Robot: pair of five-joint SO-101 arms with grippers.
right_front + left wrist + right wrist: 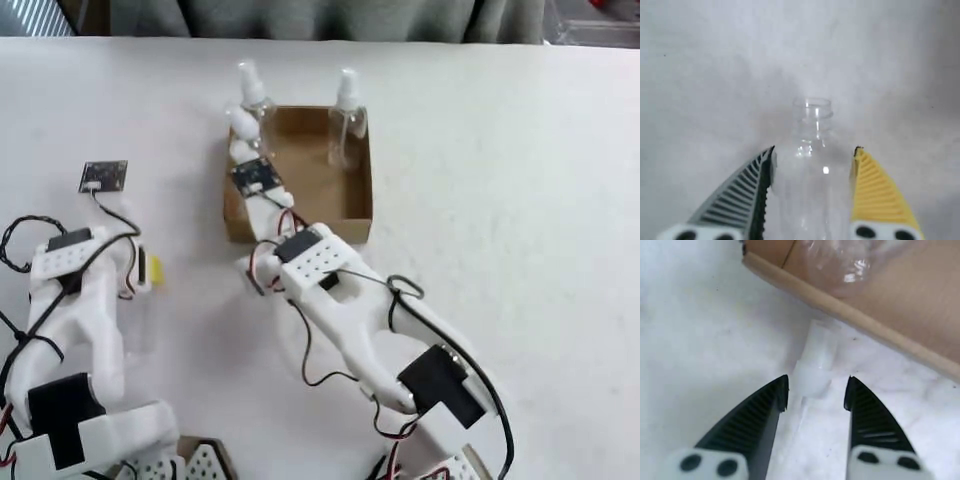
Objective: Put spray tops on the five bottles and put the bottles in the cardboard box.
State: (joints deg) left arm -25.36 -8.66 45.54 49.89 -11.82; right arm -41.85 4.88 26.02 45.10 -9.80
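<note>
Right tool (816,387) open, tips flanking the near end of the spray top (816,357); we see no contact. The top lies on the bench (700,330) just outside the cardboard box (865,324) wall, long axis running straight ahead from tool toward box. We judge: ease forward, then close. Left tool (814,149) straddles the uncapped bottle (812,111), neck pointing away; whether it grips, we cannot tell.
</note>
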